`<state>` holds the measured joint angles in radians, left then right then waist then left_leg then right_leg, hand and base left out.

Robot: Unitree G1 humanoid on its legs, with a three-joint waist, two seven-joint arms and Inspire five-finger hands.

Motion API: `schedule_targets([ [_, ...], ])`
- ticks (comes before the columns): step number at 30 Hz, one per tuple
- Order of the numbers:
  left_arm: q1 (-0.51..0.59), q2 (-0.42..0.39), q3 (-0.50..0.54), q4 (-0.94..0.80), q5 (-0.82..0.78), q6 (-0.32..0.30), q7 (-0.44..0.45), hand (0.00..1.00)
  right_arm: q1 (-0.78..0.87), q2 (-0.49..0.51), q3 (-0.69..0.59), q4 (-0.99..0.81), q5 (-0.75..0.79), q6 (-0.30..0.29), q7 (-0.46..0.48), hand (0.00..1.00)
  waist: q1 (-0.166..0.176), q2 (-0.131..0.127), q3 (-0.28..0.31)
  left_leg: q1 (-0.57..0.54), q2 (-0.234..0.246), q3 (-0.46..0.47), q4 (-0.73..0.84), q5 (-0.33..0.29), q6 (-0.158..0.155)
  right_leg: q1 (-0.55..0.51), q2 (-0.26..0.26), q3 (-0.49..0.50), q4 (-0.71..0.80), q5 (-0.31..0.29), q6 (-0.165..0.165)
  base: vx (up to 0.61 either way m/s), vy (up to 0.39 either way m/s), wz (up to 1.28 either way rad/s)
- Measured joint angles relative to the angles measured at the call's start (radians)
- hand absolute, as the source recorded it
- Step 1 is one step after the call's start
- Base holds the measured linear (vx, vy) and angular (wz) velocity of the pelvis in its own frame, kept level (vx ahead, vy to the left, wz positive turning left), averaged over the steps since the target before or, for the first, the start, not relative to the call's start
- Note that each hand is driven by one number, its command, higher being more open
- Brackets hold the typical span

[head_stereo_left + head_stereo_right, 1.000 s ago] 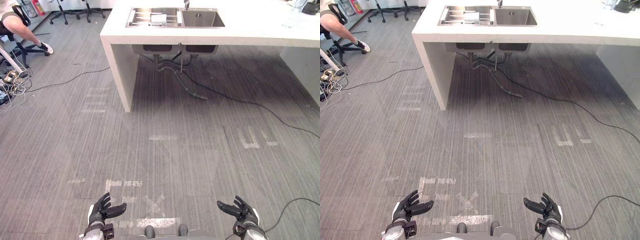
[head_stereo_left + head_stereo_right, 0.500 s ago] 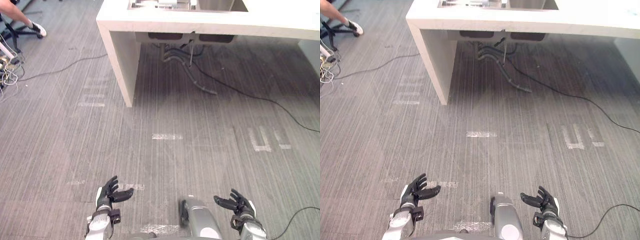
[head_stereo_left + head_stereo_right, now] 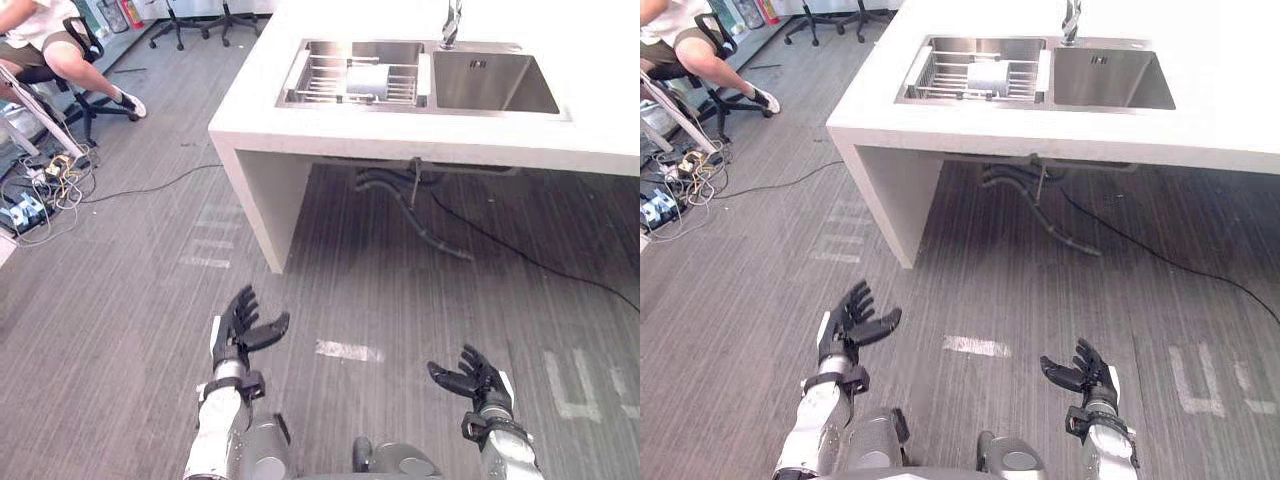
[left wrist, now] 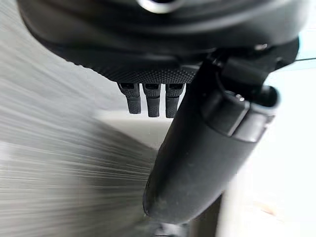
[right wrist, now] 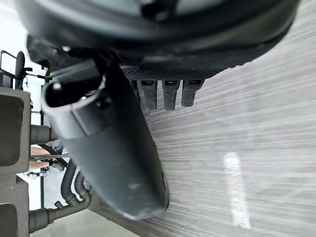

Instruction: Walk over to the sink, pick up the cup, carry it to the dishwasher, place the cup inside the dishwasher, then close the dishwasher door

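Grey striped flooring (image 3: pixel 130 300) spreads under both hands, which hang low and apart above it. Between them on the floor lies a short strip of white tape (image 3: pixel 343 350). The left hand (image 3: pixel 238 335) is raised a little higher than the right hand (image 3: pixel 485 385). Each has its fingers spread and relaxed, thumb standing off to the inner side, and holds nothing. The left wrist view shows that hand's fingers (image 4: pixel 153 101) straight, with the counter's pale side panel past them, and the right wrist view shows the right hand's fingers (image 5: pixel 170 94) straight, with bare floor past them. More white tape marks (image 3: pixel 575 385) lie on the floor just outside the right hand. Well ahead of both hands stands a white counter (image 3: pixel 400 135) with a steel double sink (image 3: pixel 430 75) set into its top. The cup (image 3: pixel 365 80), pale grey, lies on its side on a wire rack (image 3: pixel 325 85) in the basin on the left hand's side, well away from either hand. A tap (image 3: pixel 452 20) rises behind the sink, and dark drain pipes (image 3: pixel 400 185) hang under it. Far out beyond the left hand a person (image 3: pixel 45 40) sits on an office chair (image 3: pixel 85 45), near a tangle of cables (image 3: pixel 50 180) on the floor.
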<state>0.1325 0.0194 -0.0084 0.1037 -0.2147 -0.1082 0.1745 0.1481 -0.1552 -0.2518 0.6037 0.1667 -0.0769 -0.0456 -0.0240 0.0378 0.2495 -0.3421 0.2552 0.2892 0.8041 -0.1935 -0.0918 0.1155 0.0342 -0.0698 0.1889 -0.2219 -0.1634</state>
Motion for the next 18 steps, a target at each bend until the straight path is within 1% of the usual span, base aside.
schedule_targets([
  [1,0.0,0.001,-0.015,-0.067,0.003,-0.011,0.017,0.9,0.003,-0.004,0.001,0.019,0.0,-0.001,0.0,0.9,0.004,-0.004,-0.005,0.011,-0.07,-0.025,-0.272,0.03,-0.006,0.02,-0.02,0.015,-0.002,-0.028,0.012,0.59,0.164,-0.26],
  [2,-0.009,-0.001,-0.024,-0.131,0.012,-0.02,0.029,0.9,0.001,-0.015,0.0,0.053,0.0,-0.002,-0.001,0.9,0.004,0.006,-0.011,0.015,-0.136,-0.079,-0.529,0.112,-0.011,0.038,-0.029,0.031,-0.009,-0.051,0.042,0.5,0.146,-0.29],
  [3,-0.018,-0.001,-0.028,-0.156,0.023,-0.025,0.038,0.9,0.0,-0.02,0.0,0.074,0.0,-0.001,-0.002,0.9,0.006,0.012,-0.015,0.013,-0.157,-0.106,-0.604,0.172,-0.005,0.046,-0.031,0.04,-0.011,-0.066,0.064,0.71,0.262,-0.49],
  [4,-0.038,0.007,-0.038,-0.193,0.052,-0.034,0.069,0.9,-0.001,-0.022,0.0,0.123,-0.001,0.005,-0.005,0.9,0.016,0.013,-0.021,0.039,-0.195,-0.146,-0.631,0.301,0.03,0.071,-0.053,0.076,-0.007,-0.1,0.123,0.51,0.213,-0.5],
  [5,-0.052,0.015,-0.04,-0.207,0.063,-0.034,0.08,0.9,-0.001,-0.016,0.0,0.141,-0.002,0.008,-0.006,0.9,0.015,-0.005,-0.025,0.049,-0.214,-0.147,-0.629,0.33,0.089,0.078,-0.073,0.096,0.001,-0.115,0.149,0.63,0.259,-0.28],
  [6,-0.089,0.024,-0.045,-0.241,0.086,-0.03,0.094,0.9,0.007,-0.009,0.0,0.15,-0.004,0.011,-0.005,0.9,-0.002,-0.024,-0.034,0.041,-0.25,-0.138,-0.582,0.286,0.115,0.075,-0.116,0.128,0.042,-0.12,0.159,0.62,0.249,0.01],
  [7,-0.111,0.033,-0.065,-0.305,0.114,-0.028,0.112,0.9,0.021,-0.007,0.0,0.156,-0.005,0.014,-0.004,0.9,-0.001,-0.034,-0.034,0.037,-0.26,-0.121,-0.503,0.208,0.127,0.063,-0.133,0.178,0.116,-0.122,0.173,0.61,0.248,-0.04],
  [8,-0.112,0.043,-0.073,-0.346,0.132,-0.028,0.12,0.9,0.023,-0.004,0.0,0.158,-0.008,0.017,-0.002,0.9,0.003,-0.042,-0.039,0.048,-0.261,-0.102,-0.475,0.17,0.127,0.047,-0.14,0.2,0.179,-0.122,0.193,0.71,0.274,-0.55],
  [9,-0.113,0.069,-0.081,-0.419,0.166,-0.029,0.141,0.9,0.023,0.003,0.002,0.163,-0.012,0.017,0.003,0.9,0.01,-0.055,-0.044,0.099,-0.269,-0.07,-0.462,0.114,0.129,-0.001,-0.149,0.211,0.341,-0.099,0.256,0.53,0.187,-0.71],
  [10,-0.134,0.094,-0.092,-0.475,0.213,-0.03,0.162,0.9,0.021,0.009,0.006,0.162,-0.013,0.016,0.006,0.9,0.009,-0.059,-0.047,0.163,-0.277,-0.054,-0.478,0.076,0.131,-0.073,-0.16,0.201,0.54,-0.015,0.373,0.51,0.167,-0.61],
  [11,-0.151,0.101,-0.102,-0.5,0.236,-0.03,0.175,0.9,0.021,0.014,0.009,0.162,-0.013,0.016,0.008,0.9,0.007,-0.061,-0.047,0.196,-0.279,-0.053,-0.491,0.063,0.131,-0.119,-0.162,0.196,0.643,0.064,0.39,0.47,0.127,-0.31],
  [12,-0.18,0.108,-0.119,-0.531,0.269,-0.035,0.19,0.9,0.022,0.018,0.028,0.156,-0.015,0.016,0.009,0.9,0.002,-0.061,-0.05,0.242,-0.278,-0.052,-0.512,0.045,0.131,-0.193,-0.173,0.182,0.794,0.053,0.357,0.43,0.07,-0.21],
  [13,-0.212,0.103,-0.127,-0.562,0.317,-0.048,0.209,0.9,0.022,0.02,0.049,0.137,-0.018,0.016,0.021,0.9,-0.004,-0.058,-0.054,0.298,-0.271,-0.048,-0.539,0.021,0.13,-0.283,-0.175,0.155,0.905,0.008,0.287,0.48,0.031,-0.16],
  [14,-0.235,0.102,-0.133,-0.586,0.353,-0.065,0.221,0.9,0.023,0.027,0.073,0.115,-0.033,0.015,0.032,0.9,-0.02,-0.052,-0.058,0.348,-0.257,-0.05,-0.56,0.005,0.12,-0.358,-0.177,0.115,0.926,-0.022,0.246,0.39,-0.013,-0.13],
  [15,-0.247,0.104,-0.134,-0.588,0.365,-0.076,0.225,0.9,0.023,0.033,0.078,0.108,-0.036,0.013,0.038,0.9,-0.025,-0.051,-0.058,0.375,-0.248,-0.049,-0.573,-0.001,0.115,-0.395,-0.177,0.096,0.915,-0.036,0.233,0.4,-0.067,-0.08],
  [16,-0.269,0.107,-0.139,-0.583,0.393,-0.089,0.231,0.9,0.022,0.042,0.096,0.098,-0.042,0.008,0.046,0.9,-0.031,-0.05,-0.059,0.426,-0.226,-0.046,-0.599,-0.011,0.1,-0.458,-0.176,0.055,0.861,-0.067,0.217,0.43,-0.122,-0.08],
  [17,-0.289,0.111,-0.151,-0.57,0.406,-0.092,0.234,0.9,0.024,0.049,0.106,0.082,-0.044,0.004,0.052,0.9,-0.038,-0.048,-0.059,0.463,-0.201,-0.042,-0.618,-0.023,0.081,-0.516,-0.17,0.022,0.776,-0.077,0.209,0.44,-0.156,-0.04],
  [18,-0.297,0.116,-0.152,-0.56,0.413,-0.092,0.235,0.9,0.024,0.052,0.105,0.076,-0.044,0.002,0.054,0.9,-0.045,-0.048,-0.059,0.475,-0.188,-0.038,-0.621,-0.029,0.071,-0.54,-0.164,0.013,0.712,-0.076,0.211,0.45,-0.223,0.09],
])
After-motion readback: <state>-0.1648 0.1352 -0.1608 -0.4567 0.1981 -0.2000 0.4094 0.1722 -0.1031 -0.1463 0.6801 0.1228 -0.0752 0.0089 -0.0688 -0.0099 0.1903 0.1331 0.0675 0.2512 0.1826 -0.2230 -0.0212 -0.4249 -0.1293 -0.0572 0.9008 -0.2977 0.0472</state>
